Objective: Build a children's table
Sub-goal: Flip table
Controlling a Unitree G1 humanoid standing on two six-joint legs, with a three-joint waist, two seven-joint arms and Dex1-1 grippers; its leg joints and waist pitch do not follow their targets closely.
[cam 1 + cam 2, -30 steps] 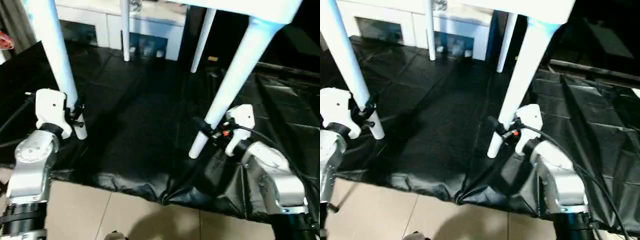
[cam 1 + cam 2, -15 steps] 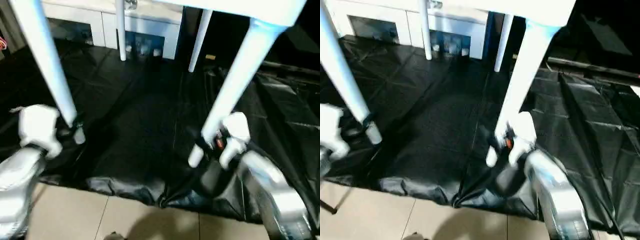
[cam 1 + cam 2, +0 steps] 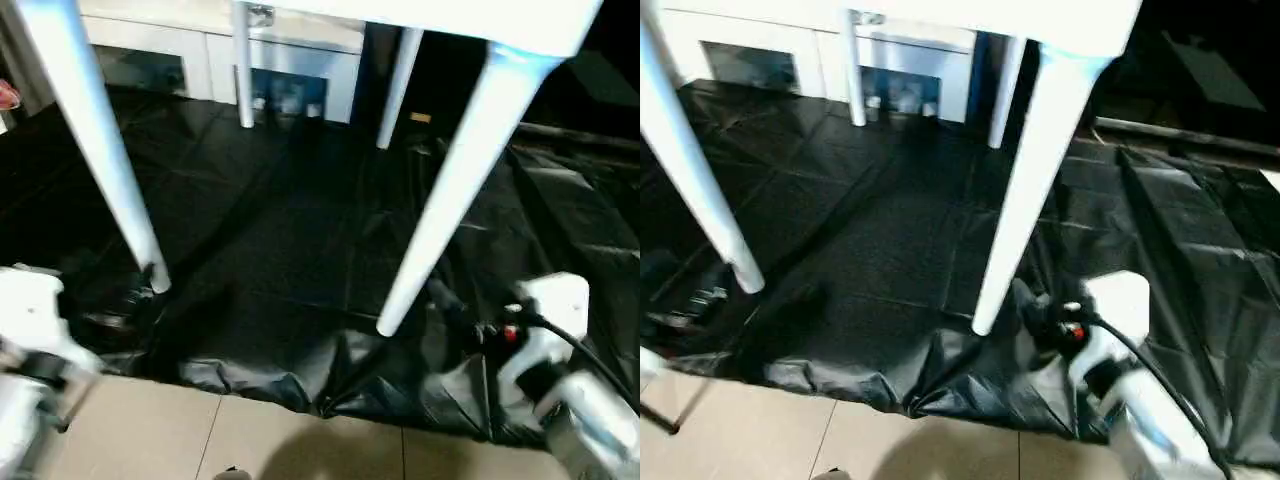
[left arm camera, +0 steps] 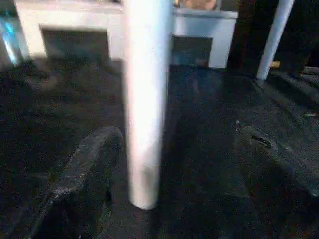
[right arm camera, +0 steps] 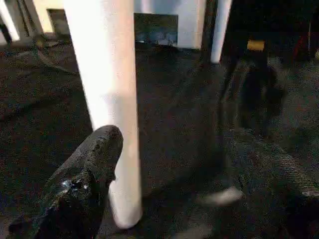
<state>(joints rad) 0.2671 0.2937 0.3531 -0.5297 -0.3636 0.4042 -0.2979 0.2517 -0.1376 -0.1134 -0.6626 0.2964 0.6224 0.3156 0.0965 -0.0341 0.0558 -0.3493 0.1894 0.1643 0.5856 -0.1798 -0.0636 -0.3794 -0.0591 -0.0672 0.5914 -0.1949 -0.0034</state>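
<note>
Fingers of the left gripper [image 4: 164, 164] stand wide apart, one black finger [image 4: 84, 179] on each side of a white leg [image 4: 144, 109] without touching it; the leg's foot rests on the black sheet [image 3: 290, 260] just ahead of them. From the head views that gripper sits low at the near left corner of the sheet, close to the foot of the near left leg [image 3: 100, 160].

On the other side, the right gripper [image 5: 194, 184] is spread open as well, holding nothing. One dark finger [image 5: 89, 174] lies just beside the near right leg [image 3: 450, 180], the other is well off to the far side. Its white wrist housing with a red spot and a black cable sits near the front edge of the sheet, to the right of that leg's foot.

Between and above them stands the children's table [image 3: 480, 20], upright on all four tapered legs on the black sheet, its white top at the upper edge of the head views. Two far legs come down near a white cabinet [image 3: 200, 50] with glass doors behind. Wrinkled sheet hangs over the front edge toward a beige tiled floor [image 3: 280, 440].
</note>
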